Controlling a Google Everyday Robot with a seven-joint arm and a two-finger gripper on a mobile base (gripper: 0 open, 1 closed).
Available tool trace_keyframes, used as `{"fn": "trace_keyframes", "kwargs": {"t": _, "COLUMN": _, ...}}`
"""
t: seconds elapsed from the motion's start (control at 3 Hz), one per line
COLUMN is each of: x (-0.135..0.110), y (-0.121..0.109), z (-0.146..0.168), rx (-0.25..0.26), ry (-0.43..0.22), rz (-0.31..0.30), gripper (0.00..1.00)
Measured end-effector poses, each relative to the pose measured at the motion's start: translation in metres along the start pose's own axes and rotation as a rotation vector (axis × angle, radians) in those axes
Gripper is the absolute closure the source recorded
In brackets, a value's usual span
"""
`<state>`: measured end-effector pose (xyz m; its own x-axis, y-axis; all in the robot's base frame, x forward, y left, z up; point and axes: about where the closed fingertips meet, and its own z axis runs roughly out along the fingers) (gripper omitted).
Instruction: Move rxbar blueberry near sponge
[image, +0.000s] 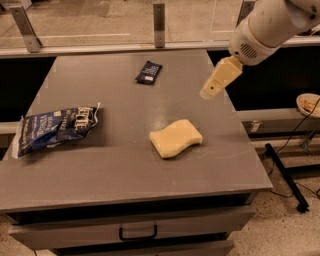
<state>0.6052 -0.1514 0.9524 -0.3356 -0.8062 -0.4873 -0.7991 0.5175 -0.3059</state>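
One wavy foam sponge (176, 138), flat rxbar blueberry (149, 72) apart; claw (209, 93) above table (100, 175), state unclear.

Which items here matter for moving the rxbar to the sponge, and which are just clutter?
Job: rxbar blueberry, far side of the table; sponge, mid-table; gripper, above the table's right edge.
Lying about: chip bag, left side.

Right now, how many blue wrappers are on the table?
2. The small rxbar blueberry lies at the far side; the big chip bag lies at the left. The pincer hovers right of both.
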Motion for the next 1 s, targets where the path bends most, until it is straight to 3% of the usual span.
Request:
{"fn": "trace_keyframes", "kwargs": {"t": 0.33, "x": -0.024, "y": -0.0351, "z": 0.0365, "rx": 0.025, "ry": -0.085, "rz": 0.09, "gripper": 0.0}}
{"fn": "trace_keyframes", "kwargs": {"t": 1.0, "x": -0.0336, "y": -0.0389, "z": 0.0417, "rx": 0.009, "ry": -0.124, "rz": 0.081, "gripper": 0.0}}
